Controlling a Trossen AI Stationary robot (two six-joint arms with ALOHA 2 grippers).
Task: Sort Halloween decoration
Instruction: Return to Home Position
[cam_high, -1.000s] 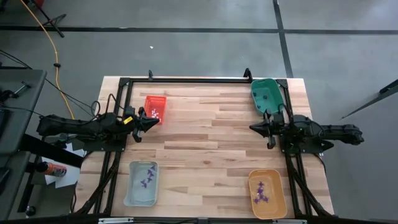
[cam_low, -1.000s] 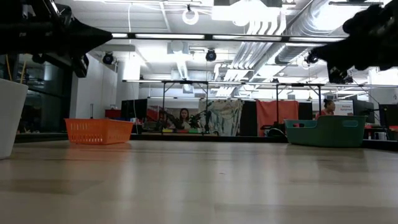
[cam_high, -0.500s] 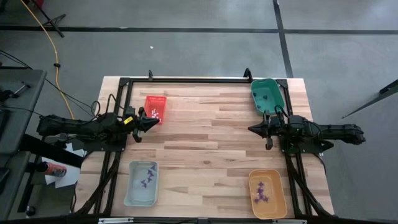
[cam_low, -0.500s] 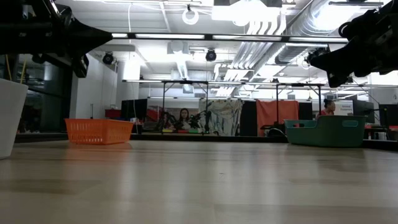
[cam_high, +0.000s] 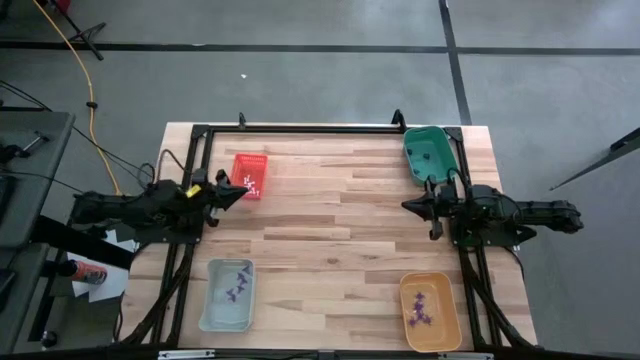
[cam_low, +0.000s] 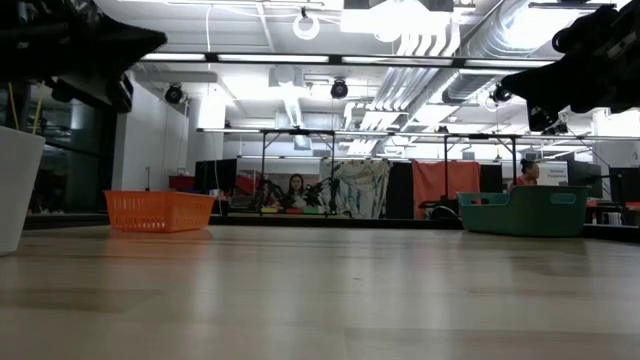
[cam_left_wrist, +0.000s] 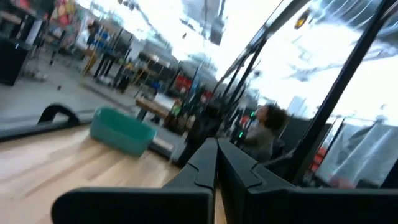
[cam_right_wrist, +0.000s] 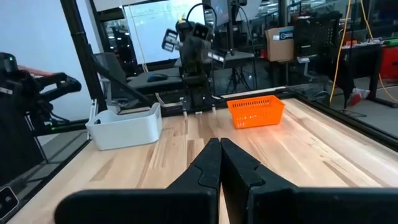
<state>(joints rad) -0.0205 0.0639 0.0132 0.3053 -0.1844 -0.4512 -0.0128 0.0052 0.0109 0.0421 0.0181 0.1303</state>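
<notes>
The left gripper (cam_high: 238, 193) at 9 o'clock and the right gripper (cam_high: 406, 206) at 3 hang clenched on nothing over the plank table (cam_high: 330, 230). The left tip is near the light red mesh tray (cam_high: 251, 156) at 11, so a careless swing could clip it and spill pieces. The Halloween decoration (cam_high: 238, 282), spiky purple bits, lies in the smooth pale blue tray (cam_high: 225, 315) at 7 and the orange tray (cam_high: 442, 335) at 5

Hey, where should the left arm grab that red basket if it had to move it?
On the red basket, probably the rim of the wall nearest the left gripper, coming down from above. It stands upright, open-topped, with thin walls, so one finger can go inside and one outside. Stay near the rim: whitish pieces lie inside.
</notes>
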